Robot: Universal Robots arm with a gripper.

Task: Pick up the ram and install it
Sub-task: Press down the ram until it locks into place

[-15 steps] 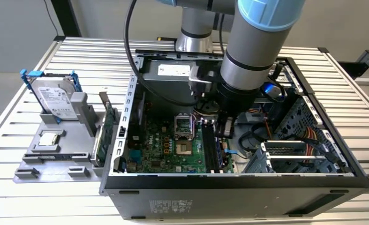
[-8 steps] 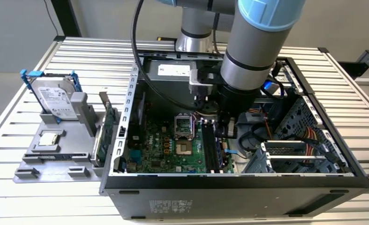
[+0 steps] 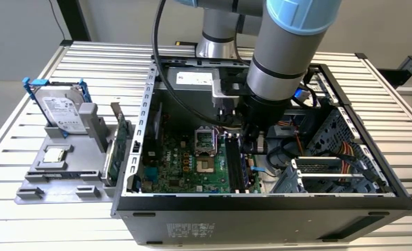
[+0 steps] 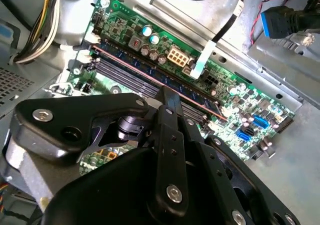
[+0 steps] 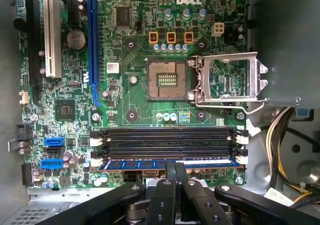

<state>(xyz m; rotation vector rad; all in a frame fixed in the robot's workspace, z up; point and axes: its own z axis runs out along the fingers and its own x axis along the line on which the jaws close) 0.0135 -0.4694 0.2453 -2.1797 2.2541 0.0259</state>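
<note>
The ram [image 5: 135,163], a thin blue stick with dark chips, lies along the memory slot nearest my fingers on the green motherboard [image 5: 130,95] in the first wrist view. In the second wrist view the ram [image 4: 145,67] runs slantwise past the black fingers. My gripper [image 5: 176,166] is shut, its two fingers pressed together side by side along the stick, tips on the ram's upper edge near its middle. The exterior view has the gripper [image 3: 251,151] deep inside the open computer case [image 3: 262,201], over the slots.
Three empty black memory slots [image 5: 165,141] lie beside the ram. The processor socket [image 5: 167,80] stands open with its metal frame lifted. Cable bundles [image 5: 285,135] crowd one side. Outside the case, a grey fixture [image 3: 59,178] holds a hard drive [image 3: 60,112], a processor chip [image 3: 55,155] and a green card [image 3: 118,141].
</note>
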